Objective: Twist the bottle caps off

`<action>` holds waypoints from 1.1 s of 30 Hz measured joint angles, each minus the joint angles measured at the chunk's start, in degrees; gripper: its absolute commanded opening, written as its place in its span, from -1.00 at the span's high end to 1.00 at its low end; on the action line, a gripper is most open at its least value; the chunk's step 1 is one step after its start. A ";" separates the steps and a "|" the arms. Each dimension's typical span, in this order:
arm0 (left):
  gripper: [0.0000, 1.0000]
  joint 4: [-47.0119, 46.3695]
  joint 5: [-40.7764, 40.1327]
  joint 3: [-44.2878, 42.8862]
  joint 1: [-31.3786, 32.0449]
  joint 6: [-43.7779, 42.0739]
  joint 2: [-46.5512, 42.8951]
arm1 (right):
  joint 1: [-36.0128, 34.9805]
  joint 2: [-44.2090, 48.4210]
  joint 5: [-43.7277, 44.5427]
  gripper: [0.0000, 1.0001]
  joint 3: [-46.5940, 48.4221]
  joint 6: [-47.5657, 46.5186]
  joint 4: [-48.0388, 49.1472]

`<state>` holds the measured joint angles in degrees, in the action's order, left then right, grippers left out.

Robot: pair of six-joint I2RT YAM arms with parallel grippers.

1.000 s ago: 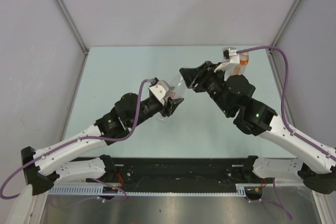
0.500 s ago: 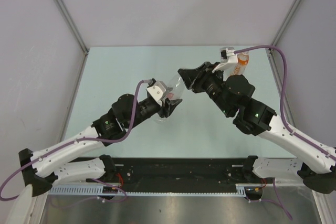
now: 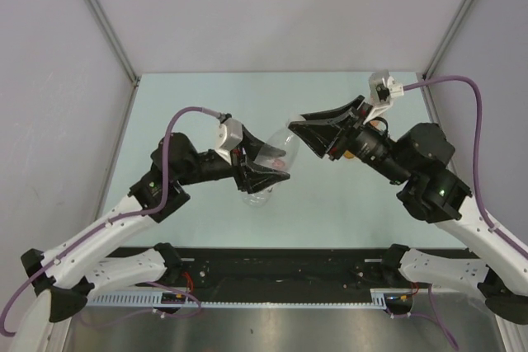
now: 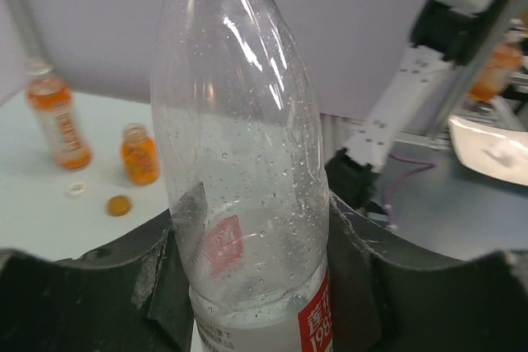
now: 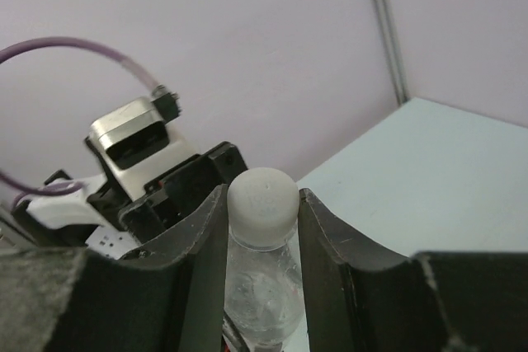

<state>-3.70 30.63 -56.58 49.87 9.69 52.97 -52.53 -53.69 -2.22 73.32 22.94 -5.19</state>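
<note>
Gripping the clear bottle (image 4: pixel 239 162) around its lower body, the left gripper (image 3: pixel 266 172) holds it over the middle of the table (image 4: pixel 33 228). The right gripper (image 5: pixel 262 232) is clamped tight on its whitish cap (image 5: pixel 262 191). Beyond, a tall labelled orange bottle (image 4: pixel 58 121) and a squat orange bottle (image 4: pixel 139 154) stand on the table, with a white cap (image 4: pixel 76 190) and an orange cap (image 4: pixel 119 204) lying just beside them

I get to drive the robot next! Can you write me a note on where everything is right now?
Grippers: left gripper shut on clear bottle; right gripper shut on its whitish cap.
On the table: tall orange bottle and short orange bottle, both looking open; white cap and orange cap beside them.
Done: two caps off.
Left: unscrew the whitish cap.
</note>
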 measured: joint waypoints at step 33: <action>1.00 -37.73 51.63 -4.09 -2.45 40.50 14.29 | 9.53 2.16 -59.39 1.00 -1.22 -10.80 12.83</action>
<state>-41.43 82.26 -60.66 47.42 50.19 67.26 -43.00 -51.53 -61.60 72.10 12.14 7.64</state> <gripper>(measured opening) 0.555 0.383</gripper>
